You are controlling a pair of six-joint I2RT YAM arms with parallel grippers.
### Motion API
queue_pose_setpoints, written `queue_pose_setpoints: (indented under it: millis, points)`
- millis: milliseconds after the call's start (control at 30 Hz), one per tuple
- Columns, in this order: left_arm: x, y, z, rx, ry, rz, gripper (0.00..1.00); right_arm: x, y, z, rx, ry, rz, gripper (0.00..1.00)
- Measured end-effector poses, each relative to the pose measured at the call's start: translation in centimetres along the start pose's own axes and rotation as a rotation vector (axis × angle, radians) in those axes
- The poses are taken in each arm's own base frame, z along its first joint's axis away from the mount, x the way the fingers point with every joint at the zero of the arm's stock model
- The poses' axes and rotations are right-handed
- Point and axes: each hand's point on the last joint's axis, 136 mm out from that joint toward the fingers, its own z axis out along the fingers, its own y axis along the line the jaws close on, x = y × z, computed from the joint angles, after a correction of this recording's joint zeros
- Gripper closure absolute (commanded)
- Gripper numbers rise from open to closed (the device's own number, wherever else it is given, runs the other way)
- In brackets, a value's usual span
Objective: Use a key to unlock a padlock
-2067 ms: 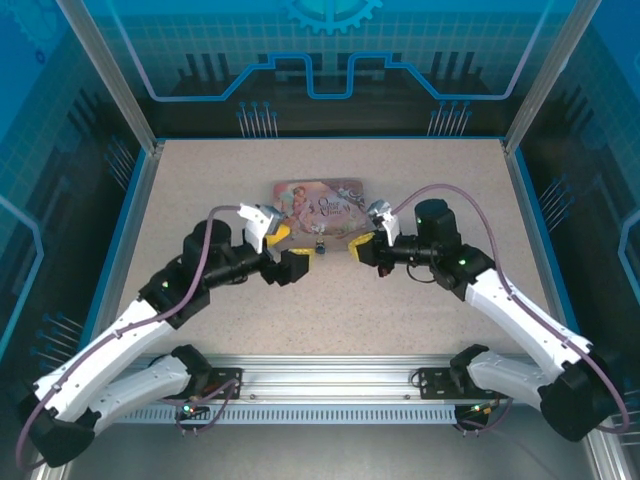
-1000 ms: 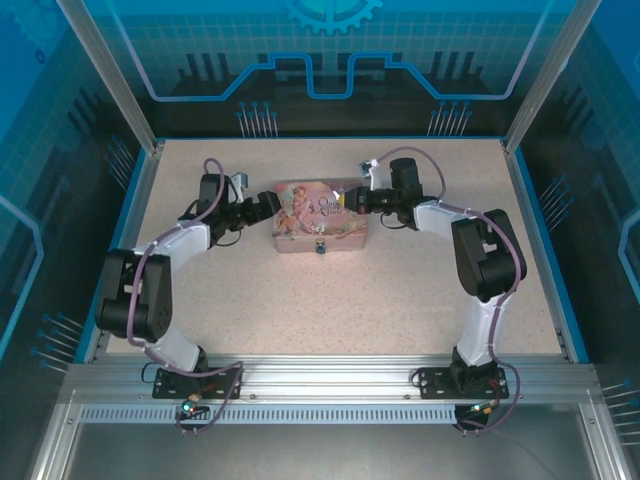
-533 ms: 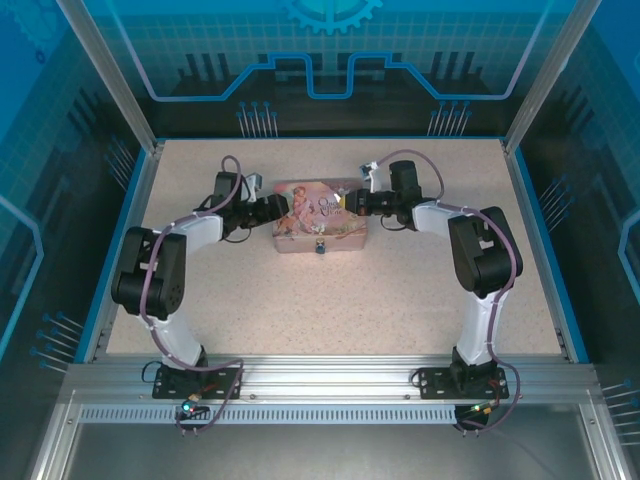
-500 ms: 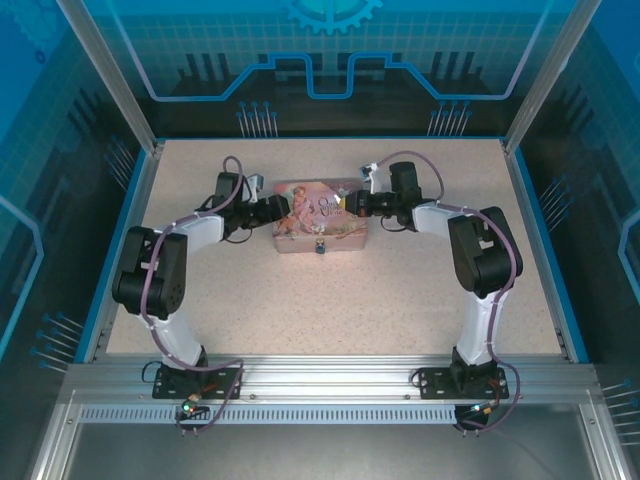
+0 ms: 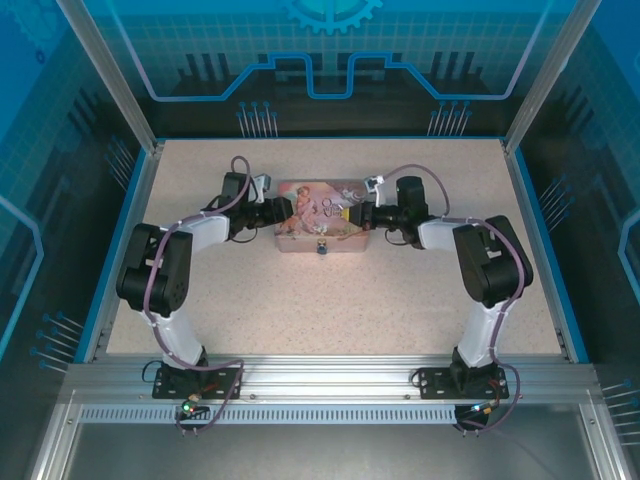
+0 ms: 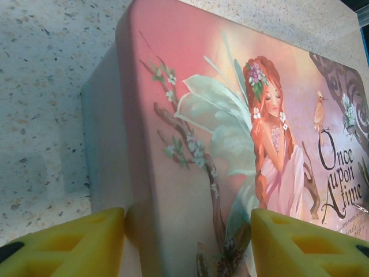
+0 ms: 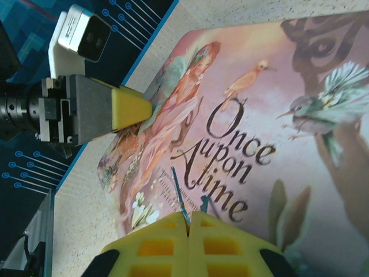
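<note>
At table (image 5: 400, 300) centre, locate the tin (image 5: 318, 203), lid up, long side running left to right. On the near wall, about mid-length, find the padlock (image 5: 322, 247): small dark body set against the wall, low, close to the table. Shackle state: cannot tell at this size.

At the tin's left end, find the left gripper (image 6: 188, 231), reaching in from the left. Note the left pads (image 6: 75, 245), yellow, set apart and astride the lid's left edge: one beside the end wall, the other over the lid. Contact between pads and tin: cannot tell.

Over the right part of the lid, find the right gripper (image 7: 189, 216), reaching in from the right. Note the right pads (image 7: 155, 248), yellow, pressed flat together and clamped on the key (image 7: 179, 195). Identify the key as a thin silvery blade projecting from the seam between the pads, pointing toward the tin's left end, over the printed lettering. Contact between blade and lid: cannot tell. Note the key far of the padlock, with the lid's near edge between them. Note the printed lid surface between the two grippers, tips facing each other, well apart.
</note>
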Motion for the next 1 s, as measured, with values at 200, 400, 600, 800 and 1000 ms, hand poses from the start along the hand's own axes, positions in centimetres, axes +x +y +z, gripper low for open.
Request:
queue_pose_setpoints:
  millis: [200,400,600,800,1000]
  points:
    - [0.7,-0.8,0.4,0.015,-0.006,0.026,0.39,2.2,1.4,-1.1,-0.008,-0.009,-0.005,1.0]
    - [1.3,-1.4,0.6,0.025,0.001,0.037,0.29,3.5,2.6,-1.4,-0.003,-0.014,-0.005,1.0]
    - [1.8,-1.6,0.6,0.023,0.018,0.048,0.14,4.5,3.9,-1.2,-0.005,0.0,0.002,1.0]
    - [0.4,-3.3,-2.4,0.012,-0.024,0.102,0.04,4.6,4.2,-1.3,0.019,0.038,0.036,1.0]
    - [-3.6,-6.8,-8.2,0.055,-0.185,0.163,0.04,1.4,3.9,-2.0,0.04,0.034,0.057,1.0]
